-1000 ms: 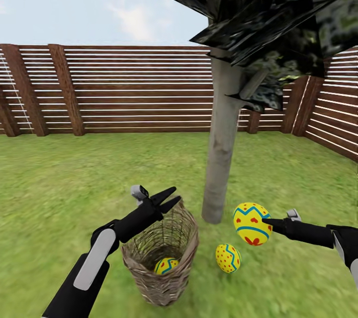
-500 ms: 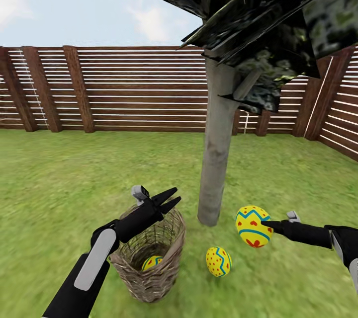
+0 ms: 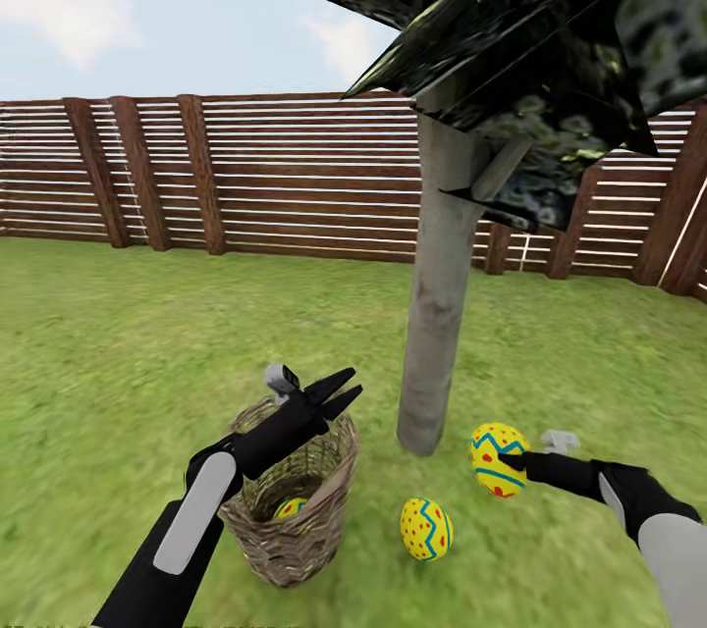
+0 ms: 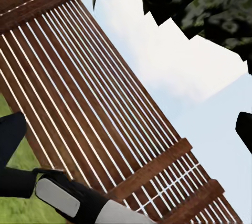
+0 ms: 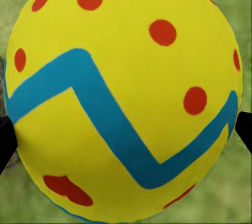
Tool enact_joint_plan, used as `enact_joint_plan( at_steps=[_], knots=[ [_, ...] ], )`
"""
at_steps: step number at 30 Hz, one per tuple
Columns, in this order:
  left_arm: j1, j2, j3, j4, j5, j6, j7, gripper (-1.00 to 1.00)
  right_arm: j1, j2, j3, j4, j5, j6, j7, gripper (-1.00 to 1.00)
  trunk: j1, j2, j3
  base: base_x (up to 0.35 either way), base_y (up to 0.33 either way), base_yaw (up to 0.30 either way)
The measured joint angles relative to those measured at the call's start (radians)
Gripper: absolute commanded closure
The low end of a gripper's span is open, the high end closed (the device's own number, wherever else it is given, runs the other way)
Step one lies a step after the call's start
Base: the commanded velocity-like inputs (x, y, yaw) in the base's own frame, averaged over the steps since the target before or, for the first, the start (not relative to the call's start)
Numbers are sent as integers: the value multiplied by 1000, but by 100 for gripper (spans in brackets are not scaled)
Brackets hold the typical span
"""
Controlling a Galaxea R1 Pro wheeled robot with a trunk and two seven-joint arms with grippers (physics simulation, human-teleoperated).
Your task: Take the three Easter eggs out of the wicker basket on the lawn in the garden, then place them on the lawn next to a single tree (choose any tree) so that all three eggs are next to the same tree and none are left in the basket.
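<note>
Nearest, the wicker basket (image 3: pixel 292 510) stands on the lawn (image 3: pixel 118 363), to the left of the tree trunk (image 3: pixel 437 304), with one Easter egg (image 3: pixel 289 508) left low inside it. The left gripper (image 3: pixel 334 392) hovers above the basket's far rim, fingers spread and empty. A second egg (image 3: pixel 425 529) lies on the grass to the right of the basket, in front of the trunk's foot. The right gripper (image 3: pixel 506 459) pinches the third egg (image 3: pixel 497 457) just right of the trunk base, above the grass. Behind the tree runs the slatted fence (image 3: pixel 275 177). The eggs look hard, smooth and light; they would likely slip or roll, so a hold across the widest middle seems safest.
</note>
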Motion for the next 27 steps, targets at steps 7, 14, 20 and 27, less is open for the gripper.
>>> enact_joint_plan(
  at_steps=[7,14,20,27],
  knots=[
    [0,0,-108,1,0,-82,1,-100,2,29,2,51,10,-28,-216,100,0,0,0,8,-105,55],
    [1,-1,-196,15,0,-152,3,-100,14,49,2,52,9,-100,-298,100,0,0,0,-14,-284,236],
    [2,-23,-198,53,0,-155,3,-100,15,55,2,53,9,-105,-312,100,0,0,0,-121,-288,288],
    [3,-25,-199,79,1,-175,2,-100,16,88,5,88,87,-150,-380,100,0,0,0,-29,-82,75]
  ],
)
